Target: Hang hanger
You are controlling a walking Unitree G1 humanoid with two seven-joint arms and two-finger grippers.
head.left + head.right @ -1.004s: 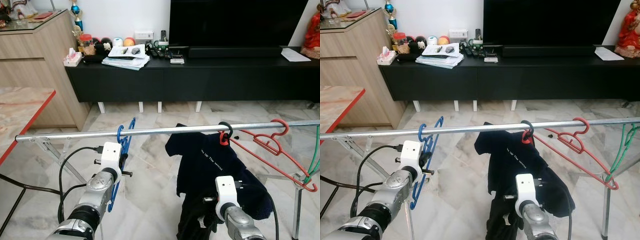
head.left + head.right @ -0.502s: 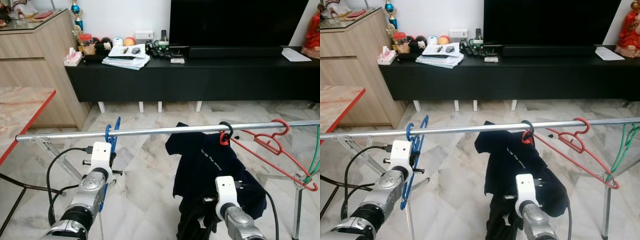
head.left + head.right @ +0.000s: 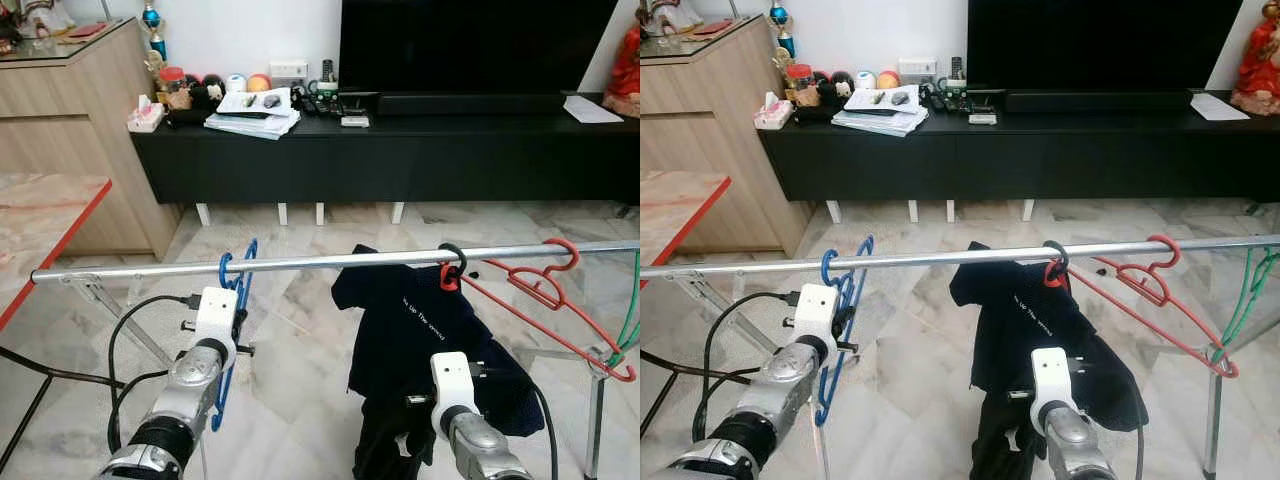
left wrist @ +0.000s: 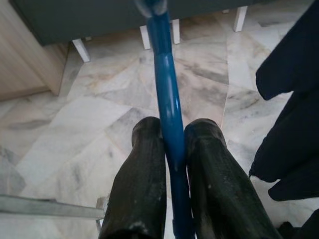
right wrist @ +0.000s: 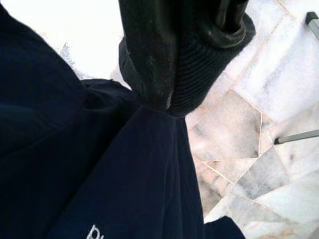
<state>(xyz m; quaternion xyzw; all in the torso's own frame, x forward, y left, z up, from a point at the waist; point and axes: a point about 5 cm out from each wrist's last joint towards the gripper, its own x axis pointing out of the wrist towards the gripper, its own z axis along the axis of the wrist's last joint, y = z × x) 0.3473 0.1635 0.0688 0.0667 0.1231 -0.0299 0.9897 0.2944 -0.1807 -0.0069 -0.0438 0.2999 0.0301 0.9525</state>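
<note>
— Where is the blue hanger [image 3: 232, 330]?

— Its hook is over the silver clothes rail [image 3: 300, 262], toward the rail's left end, at about 9 o'clock from the middle of the head view. The body hangs below the rail, just in front of the left arm.

— And the left gripper [image 4: 171, 144]?

— It is clenched on the blue hanger. In the left wrist view the two black fingers [image 4: 142, 184] press the blue bar from either side, with the marble floor [image 4: 99, 114] beyond.

— What about the right gripper [image 5: 172, 107]?

— Low at about 5 o'clock, under the rail. Its fingers are pinched together on the dark navy shirt [image 3: 430, 330], which shows in the right wrist view as cloth bunched at the fingertips.

— How does that shirt hang?

— From a hanger with a dark hook [image 3: 450, 258] and a red neck, looped over the rail right of centre. The shirt bears small white lettering.

— Anything else on the rail?

— A bare red hanger [image 3: 540, 295] at about 3 o'clock, tilted down to the right, and a green hanger [image 3: 630, 320] at the far right edge.

— Behind it all?

— A black TV console [image 3: 400, 150] at 12 o'clock with papers [image 3: 252, 112] on top, and a wooden cabinet [image 3: 70, 130] at 10 o'clock.
</note>
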